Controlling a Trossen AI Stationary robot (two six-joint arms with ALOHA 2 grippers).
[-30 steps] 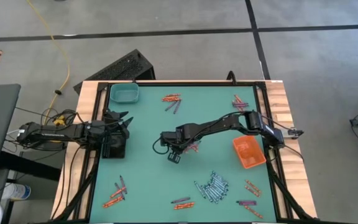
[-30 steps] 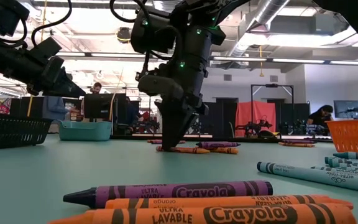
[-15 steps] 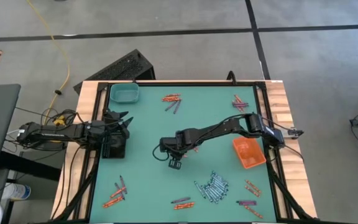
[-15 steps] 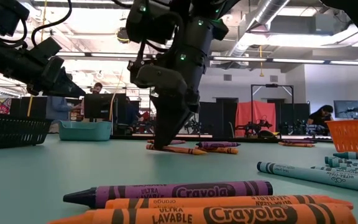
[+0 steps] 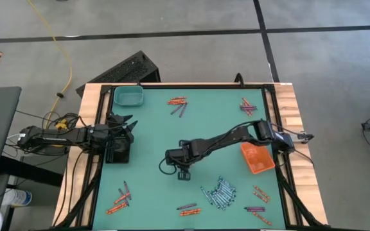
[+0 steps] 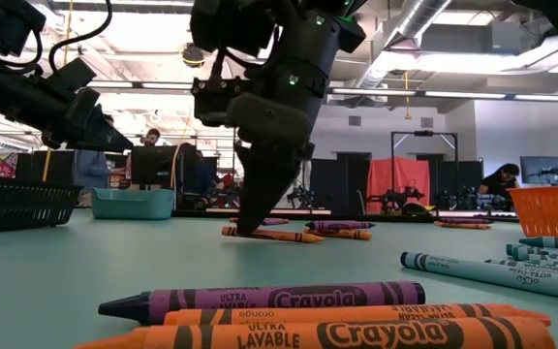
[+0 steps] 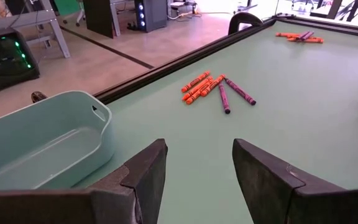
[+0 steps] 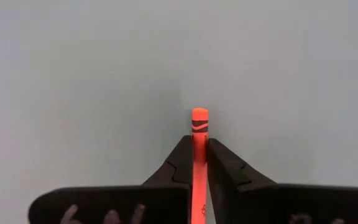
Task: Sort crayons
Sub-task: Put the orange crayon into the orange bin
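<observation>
Right gripper (image 8: 200,163) pinches a thin orange-red wax crayon (image 8: 199,127) just over the green table mat (image 5: 153,128). Left gripper (image 7: 197,165), fingers spread wide, hangs near the teal plastic tray (image 7: 42,146).

Green-topped bench (image 5: 153,128) w/ pale wood side strips & black edge frame. Small teal plastic rectangular tray (image 5: 128,96) sits at the far left corner of the green top; also in the low view (image 6: 134,203) & left wrist view (image 7: 39,144). Small orange mesh-sided rectangular tray (image 5: 257,157) near the right edge, tilted off square. Small black rectangular tray (image 5: 118,149) by the left edge. Black ribbed crate (image 5: 124,69) on the grey concrete floor (image 5: 172,19) behind the bench. Yellow cable (image 5: 61,51) runs across the floor. Red partition screen (image 6: 410,184) & seated person (image 6: 500,180) in the room beyond.
</observation>
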